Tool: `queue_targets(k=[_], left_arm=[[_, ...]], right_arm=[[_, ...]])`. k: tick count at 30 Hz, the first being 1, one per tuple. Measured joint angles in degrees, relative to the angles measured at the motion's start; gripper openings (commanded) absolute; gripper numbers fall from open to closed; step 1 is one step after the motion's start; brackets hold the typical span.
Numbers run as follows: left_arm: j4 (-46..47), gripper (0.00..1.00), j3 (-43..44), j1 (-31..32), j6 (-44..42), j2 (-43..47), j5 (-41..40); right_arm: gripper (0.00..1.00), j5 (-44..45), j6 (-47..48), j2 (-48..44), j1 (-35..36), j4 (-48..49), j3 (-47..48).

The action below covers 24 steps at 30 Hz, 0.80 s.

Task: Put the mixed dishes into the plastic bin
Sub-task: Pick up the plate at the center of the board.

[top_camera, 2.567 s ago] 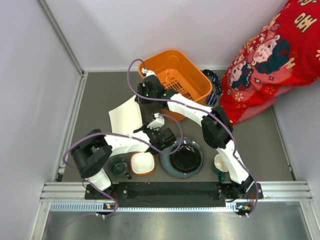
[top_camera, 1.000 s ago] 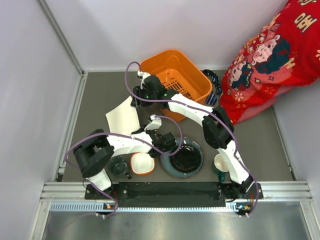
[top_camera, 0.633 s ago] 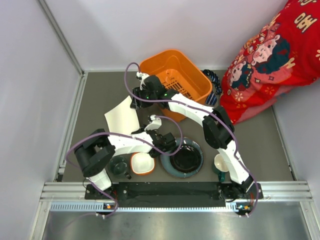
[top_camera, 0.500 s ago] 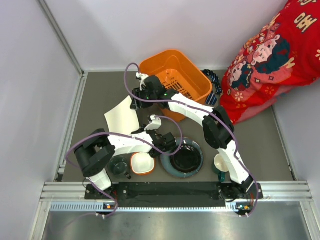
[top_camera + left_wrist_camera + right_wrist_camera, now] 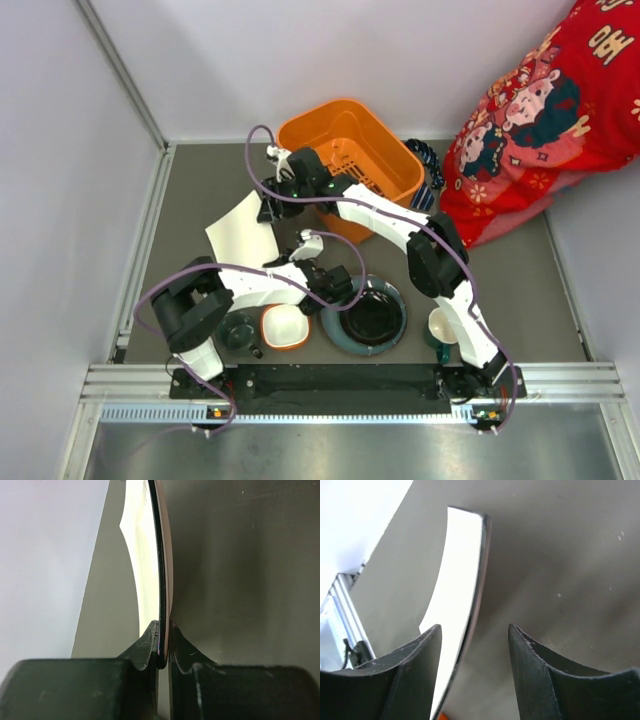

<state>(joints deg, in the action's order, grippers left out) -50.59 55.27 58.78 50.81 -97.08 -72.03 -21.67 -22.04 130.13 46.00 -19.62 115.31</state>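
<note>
- Glaze and a thin rim suggest the white square plate point(image 5: 238, 235) is hard, stiff, slick and easy to chip. It is probably light enough for one arm, yet a pinch on a single edge would let it swing, so a hold on two opposite edges looks safer.
- The plate sits left of the counter's middle, one corner reaching toward the left edge. It is well short of the plastic bin point(image 5: 345, 104).
- The left gripper point(image 5: 163, 645) is clamped tight on the plate's thin rim, one finger on each face.
- The right gripper point(image 5: 475, 627) hangs at the plate's far side with its jaws spread wide. The rim runs between the fingers, closer to one, and touches neither as far as the wrist view shows.
- The bin stands at the far edge near the middle, and no dish shows in the part the right arm leaves visible.
- Along the near edge the small dark teal cup point(image 5: 237, 330), orange bowl point(image 5: 285, 327), round blue-grey plate point(image 5: 335, 325) and cream mug point(image 5: 443, 325) are not yet binned.
- Compared with the earliest picture, the plate has shifted toward the left edge. The right gripper has swung away from the bin's near-left corner and out over the plate.
</note>
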Motion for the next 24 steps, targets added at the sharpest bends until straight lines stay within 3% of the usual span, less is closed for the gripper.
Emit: queue_targets(k=[13,24], left_arm=[[-6.9,0.00,2.9,2.2,7.6,-2.3,-0.1],[-22.4,0.00,8.5,4.2,27.6,-9.5,-2.5]], right_arm=[[0.56,-2.3,-0.3,4.1,0.7,-0.5,7.8],[0.56,-2.4,-0.5,5.8,1.1,-2.4,7.8]])
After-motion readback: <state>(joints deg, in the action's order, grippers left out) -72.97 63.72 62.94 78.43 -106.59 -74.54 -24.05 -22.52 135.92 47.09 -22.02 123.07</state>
